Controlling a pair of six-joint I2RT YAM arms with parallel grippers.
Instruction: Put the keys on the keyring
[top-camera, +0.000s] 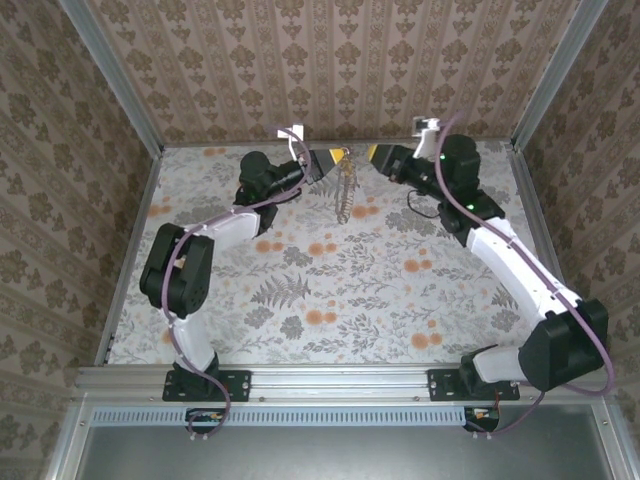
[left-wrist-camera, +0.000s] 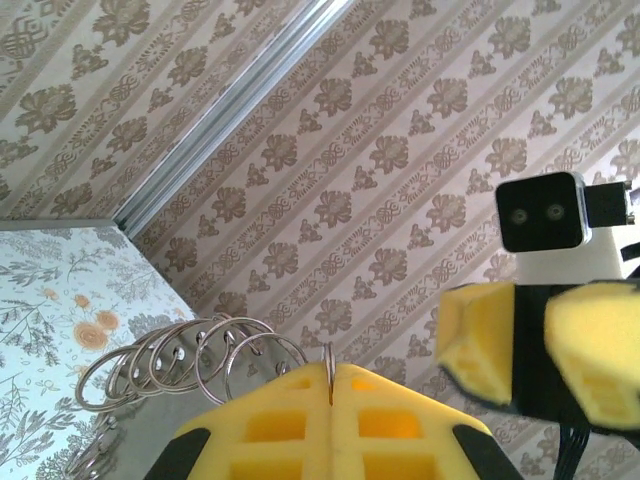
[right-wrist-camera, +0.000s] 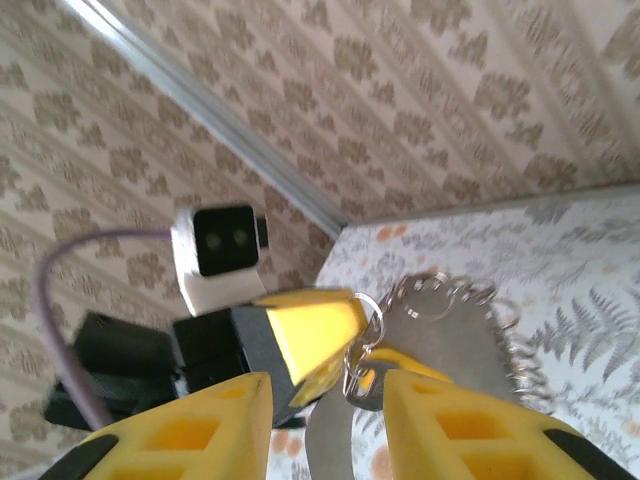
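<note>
My left gripper is shut on the keyring, a thin metal ring seen edge-on between its yellow pads. In the right wrist view the keyring pokes out past the left fingertip. Small linked rings and a dark metal piece with a yellow part beside it hang below it; I cannot tell if this is the key. My right gripper stands open just short of them, with nothing between its fingers. From above, the left gripper and right gripper face each other at the table's far edge.
A grey plate edged with several metal rings dangles from the held ring above the flowered table. The patterned back wall stands close behind both grippers. Purple cables loop along the arms.
</note>
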